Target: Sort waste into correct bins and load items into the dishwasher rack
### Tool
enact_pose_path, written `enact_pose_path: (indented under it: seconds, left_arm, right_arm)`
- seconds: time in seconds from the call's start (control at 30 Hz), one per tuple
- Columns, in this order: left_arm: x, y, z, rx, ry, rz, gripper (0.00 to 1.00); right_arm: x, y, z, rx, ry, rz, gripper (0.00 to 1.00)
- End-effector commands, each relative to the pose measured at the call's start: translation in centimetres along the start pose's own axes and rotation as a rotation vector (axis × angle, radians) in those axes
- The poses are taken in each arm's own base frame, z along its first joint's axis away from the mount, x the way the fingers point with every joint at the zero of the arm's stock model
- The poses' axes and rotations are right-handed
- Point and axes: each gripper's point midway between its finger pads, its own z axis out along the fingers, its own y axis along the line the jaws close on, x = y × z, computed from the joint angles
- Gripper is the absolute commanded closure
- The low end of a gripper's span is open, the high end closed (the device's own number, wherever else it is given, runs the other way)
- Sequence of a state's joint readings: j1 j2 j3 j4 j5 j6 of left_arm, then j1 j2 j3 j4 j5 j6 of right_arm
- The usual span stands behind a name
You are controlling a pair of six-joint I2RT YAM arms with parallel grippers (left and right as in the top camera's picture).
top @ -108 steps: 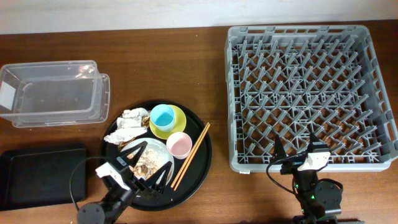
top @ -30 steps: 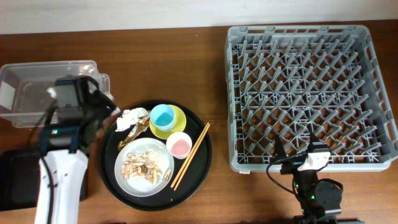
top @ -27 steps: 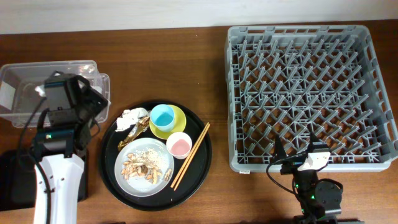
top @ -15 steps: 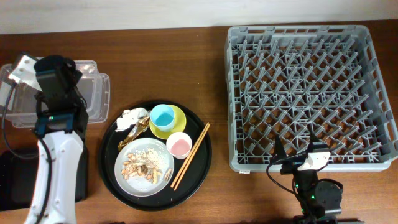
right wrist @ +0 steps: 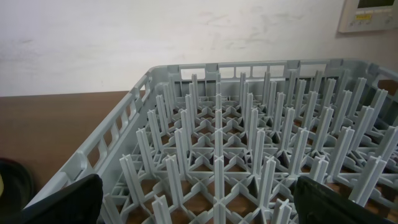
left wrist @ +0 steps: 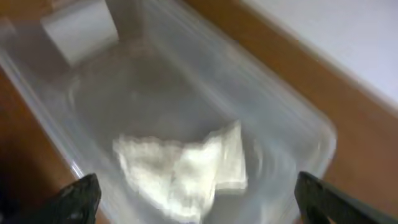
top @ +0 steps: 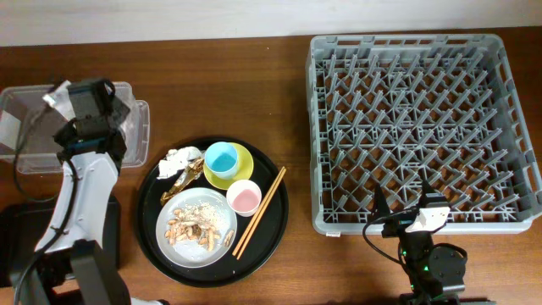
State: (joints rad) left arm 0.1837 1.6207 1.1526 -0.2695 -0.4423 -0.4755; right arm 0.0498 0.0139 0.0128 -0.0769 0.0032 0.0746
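**Left pincer open over the tub; next napkin lies at the tray's left edge**

I take the round black tray [top: 273,229] as my reference. The clear tub [top: 30,161] stands on the counter beyond its left rim, on the far side. My left pincer [left wrist: 199,200] hangs over that tub with its jaws spread wide and nothing between them. One crumpled napkin [left wrist: 186,168] lies inside the tub, directly under the pincer. The wrist view is blurred, so I cannot tell if it rests flat on the bottom.

I judge that the next move turns on the other napkin [top: 175,159], at the tray's left edge. From the left pincer it lies to the right and nearer to the arm bases, and the left arm is clearly the nearer one. I see no clear long axis in it. The brown wrapper [top: 184,176] touches its near side, slanted. The blue cup [top: 221,158] in the yellow bowl [top: 241,174] stands just to its right, so a wide descent could strike them.

The right pincer [right wrist: 199,208] is also wide open and empty. It sits at the near edge of the dishwasher rack [top: 406,41], right of the tray and well apart from the waste.
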Motion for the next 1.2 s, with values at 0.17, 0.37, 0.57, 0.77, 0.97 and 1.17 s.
enact_pose_path:
  seconds: [0.17,0.37,0.57,0.77,0.97,1.17]
  left_arm:
    - [6.0,-7.0,-7.2,0.505,0.371,0.051,0.01]
    - [4.8,-6.0,-11.1,0.549,0.344,0.087,0.11]
    - [11.7,-6.5,-16.1,0.660,0.677,0.133,0.22]
    - [15.3,-4.6,-14.9,0.395,0.716,0.046,0.37]
    - [16.1,-2.1,-12.0,0.095,0.650,-0.344,0.41]
    - [16.1,-5.1,-8.5,0.159,0.602,-0.413,0.40]
  right_arm:
    - [0.3,-0.3,0.0,0.015,0.003,0.000,0.02]
    - [0.3,-0.3,0.0,0.015,0.003,0.000,0.02]
    - [0.3,-0.3,0.0,0.015,0.003,0.000,0.02]
    - [0.3,-0.3,0.0,0.015,0.003,0.000,0.02]
    - [0.3,-0.3,0.0,0.015,0.003,0.000,0.02]
    - [0.3,-0.3,0.0,0.015,0.003,0.000,0.02]
